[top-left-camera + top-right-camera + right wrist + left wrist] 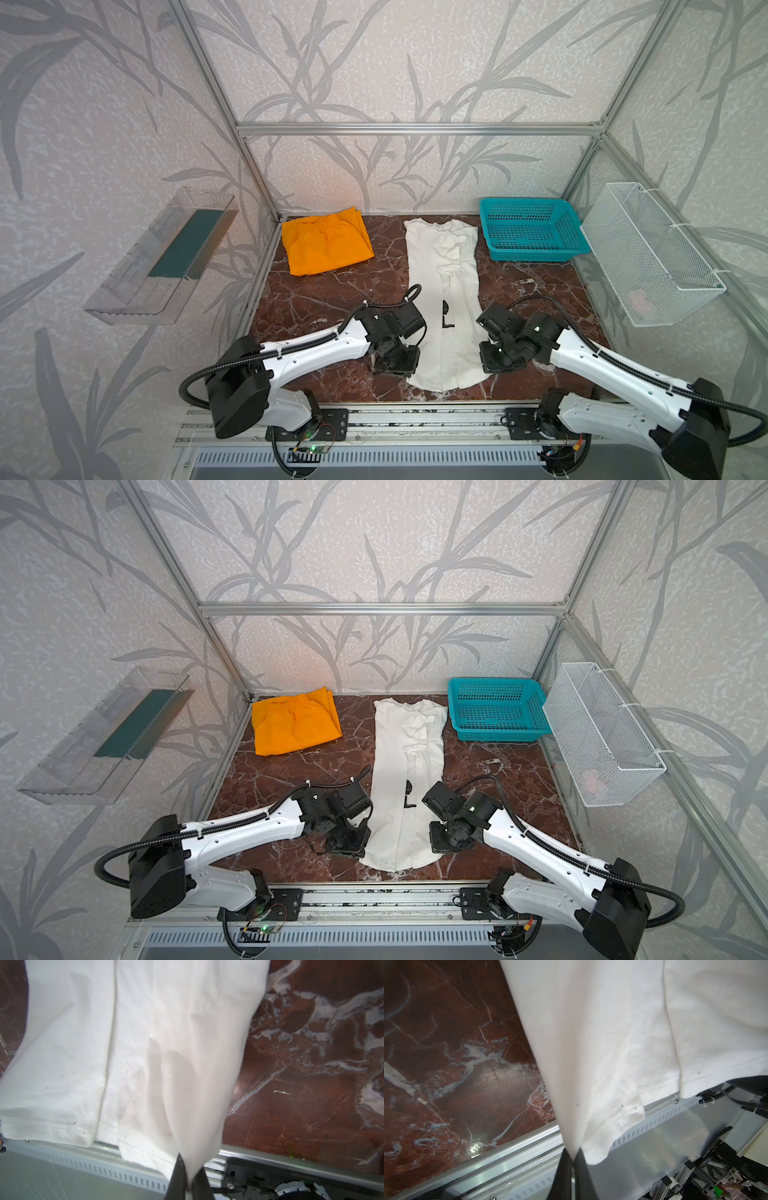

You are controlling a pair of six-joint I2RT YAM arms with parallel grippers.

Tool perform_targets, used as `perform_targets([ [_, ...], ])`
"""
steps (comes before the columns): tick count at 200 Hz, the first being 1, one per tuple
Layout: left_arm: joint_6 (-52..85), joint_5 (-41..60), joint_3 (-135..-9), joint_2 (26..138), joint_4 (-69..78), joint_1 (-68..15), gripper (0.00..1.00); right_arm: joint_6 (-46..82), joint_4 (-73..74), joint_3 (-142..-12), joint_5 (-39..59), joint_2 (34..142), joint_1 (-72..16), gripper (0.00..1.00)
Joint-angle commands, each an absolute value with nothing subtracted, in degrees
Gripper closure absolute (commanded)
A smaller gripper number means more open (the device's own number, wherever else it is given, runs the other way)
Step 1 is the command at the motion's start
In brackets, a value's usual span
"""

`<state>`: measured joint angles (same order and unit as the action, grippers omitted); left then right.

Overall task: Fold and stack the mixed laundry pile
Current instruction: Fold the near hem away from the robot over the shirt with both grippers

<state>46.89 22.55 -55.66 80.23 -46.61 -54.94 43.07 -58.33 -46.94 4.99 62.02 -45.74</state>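
The white shirt (446, 291) (409, 771) lies as a long narrow strip down the middle of the table, collar at the far end, a black printed mark showing midway. My left gripper (572, 1159) is shut on the shirt's (602, 1043) near left hem corner. Shut on the near right hem corner of the shirt (145, 1043) is my right gripper (188, 1178). In both top views the two wrists flank the hem, which is raised slightly. The orange trousers (326, 243) (295, 725) lie folded at the far left.
A teal plastic basket (532, 228) (498, 708) stands at the far right of the marble table (324, 299). A white wire basket (648, 253) hangs on the right wall and a clear tray (162, 253) on the left wall. An aluminium rail (415, 415) runs along the front edge.
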Motion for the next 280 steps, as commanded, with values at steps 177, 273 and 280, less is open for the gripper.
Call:
perform_targets([
  [177,8.40,24.25,-125.20,130.63,-70.24,-26.06,1.00,19.08,-43.00,-82.99,13.39,104.21,-14.59,1.00],
  [273,11.63,24.51,-125.80,134.06,-61.15,-22.67,0.66,14.46,-42.01,-89.29,9.67,109.70,-12.59,0.55],
  [280,12.34,23.39,-122.52,131.59,-58.54,-22.66,0.61,14.34,-41.95,-88.24,9.54,107.96,-12.57,0.53],
])
